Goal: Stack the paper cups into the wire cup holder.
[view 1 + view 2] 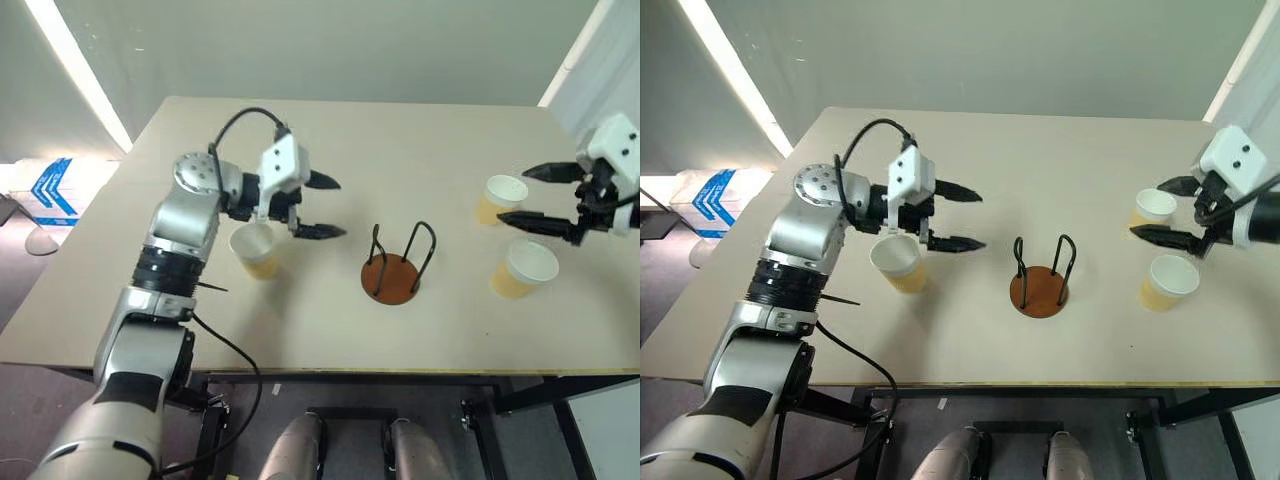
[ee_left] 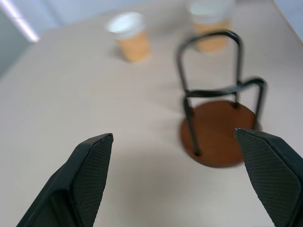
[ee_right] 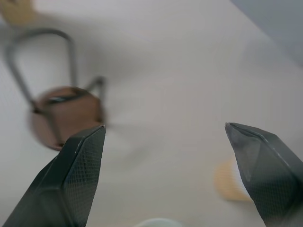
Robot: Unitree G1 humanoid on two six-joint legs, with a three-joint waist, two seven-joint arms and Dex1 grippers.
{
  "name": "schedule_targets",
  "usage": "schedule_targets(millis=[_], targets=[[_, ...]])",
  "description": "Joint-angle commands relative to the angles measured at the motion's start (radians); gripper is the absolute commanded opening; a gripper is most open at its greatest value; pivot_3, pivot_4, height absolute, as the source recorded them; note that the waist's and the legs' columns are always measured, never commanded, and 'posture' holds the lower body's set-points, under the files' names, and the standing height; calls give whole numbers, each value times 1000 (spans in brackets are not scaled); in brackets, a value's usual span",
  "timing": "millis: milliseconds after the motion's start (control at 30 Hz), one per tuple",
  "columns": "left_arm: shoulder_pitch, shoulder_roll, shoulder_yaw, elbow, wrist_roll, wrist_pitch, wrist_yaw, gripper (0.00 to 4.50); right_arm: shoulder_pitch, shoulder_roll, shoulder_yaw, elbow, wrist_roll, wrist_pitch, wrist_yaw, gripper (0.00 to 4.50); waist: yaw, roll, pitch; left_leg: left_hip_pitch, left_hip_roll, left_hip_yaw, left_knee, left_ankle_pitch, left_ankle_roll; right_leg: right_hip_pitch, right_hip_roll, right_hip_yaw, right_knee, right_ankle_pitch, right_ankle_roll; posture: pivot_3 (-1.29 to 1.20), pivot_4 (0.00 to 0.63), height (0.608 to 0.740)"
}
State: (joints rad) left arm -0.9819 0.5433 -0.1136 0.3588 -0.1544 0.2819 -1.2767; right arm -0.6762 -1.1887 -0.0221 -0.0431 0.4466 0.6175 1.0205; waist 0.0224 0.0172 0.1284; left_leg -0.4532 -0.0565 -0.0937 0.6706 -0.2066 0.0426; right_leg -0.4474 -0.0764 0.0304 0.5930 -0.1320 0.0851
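Three paper cups stand upright on the table. One paper cup (image 1: 255, 250) is at the left, just below my left gripper (image 1: 340, 208), which hovers open and empty and points toward the wire cup holder (image 1: 398, 272). The holder's rust-brown base and black wire loops sit mid-table with nothing inside. A second cup (image 1: 498, 200) and a third (image 1: 524, 269) stand at the right. My right gripper (image 1: 513, 195) is open above the second cup, its fingers appearing on either side of it; I cannot tell whether it touches. In the left wrist view the holder (image 2: 218, 137) lies ahead between the open fingers.
The pale table (image 1: 400, 130) reaches past the cups on all sides; its near edge runs just below the holder. A blue-and-white object (image 1: 50, 190) lies on the floor beyond the table's left edge. A black cable loops over my left wrist.
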Motion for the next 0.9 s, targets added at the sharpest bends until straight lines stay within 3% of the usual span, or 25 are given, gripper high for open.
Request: schedule_targets(millis=[33,467,867,900], targets=[[2,2,73,-53,-40,65,97,4493,-138,44,131,229,-207,-192,39,4282,0,0,0,0,0,0,0,0,0,0,0,0,0,0,0,0,150,740],[32,3,75,-122,-78,136,181,4493,-470,254,331,949,-612,-636,30,4282,2,0,0,0,1,-1,-5,3,-6,-3,0,-2,1,4,-8,0,150,740],[28,10,74,-128,-74,135,206,4493,-567,372,374,1241,-793,-794,-73,4282,2,1,0,0,1,-3,-7,2,-6,-4,0,-2,1,4,-17,0,150,740],[30,13,74,-130,-72,137,206,4500,-569,381,375,1256,-803,-797,-88,4099,2,1,0,0,1,-3,-7,2,-6,-4,0,-2,1,4,-17,0,150,740]])
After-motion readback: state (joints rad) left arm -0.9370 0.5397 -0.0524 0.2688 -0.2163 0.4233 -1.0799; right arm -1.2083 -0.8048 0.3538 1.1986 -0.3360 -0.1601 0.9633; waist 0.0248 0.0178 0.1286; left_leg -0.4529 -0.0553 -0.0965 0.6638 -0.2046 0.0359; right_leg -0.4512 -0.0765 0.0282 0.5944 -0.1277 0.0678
